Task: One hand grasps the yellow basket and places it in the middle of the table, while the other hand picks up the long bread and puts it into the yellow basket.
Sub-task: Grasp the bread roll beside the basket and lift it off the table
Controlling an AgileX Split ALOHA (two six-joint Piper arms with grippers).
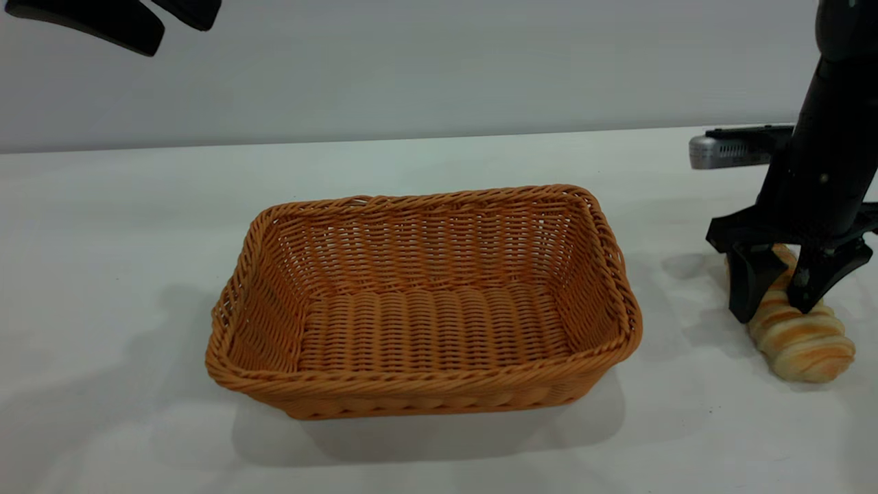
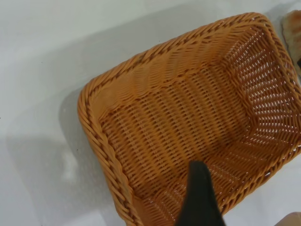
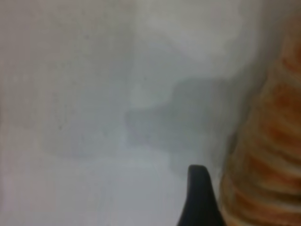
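The yellow basket (image 1: 425, 302) stands empty in the middle of the table (image 1: 123, 233). It fills the left wrist view (image 2: 188, 117). The long bread (image 1: 799, 336) lies on the table to the right of the basket, striped side up, and shows close up in the right wrist view (image 3: 268, 155). My right gripper (image 1: 775, 309) is down at the bread, open, with one finger (image 3: 200, 197) on each side of its far half. My left gripper (image 1: 137, 20) is open and empty, raised high above the table's left rear, one finger (image 2: 197, 197) showing in front of the basket's inside in its view.
A silver-grey box (image 1: 730, 149) juts from the right arm behind the bread. A strip of bare table separates the basket's right rim from the bread. The bread's end also shows at the edge of the left wrist view (image 2: 292, 23).
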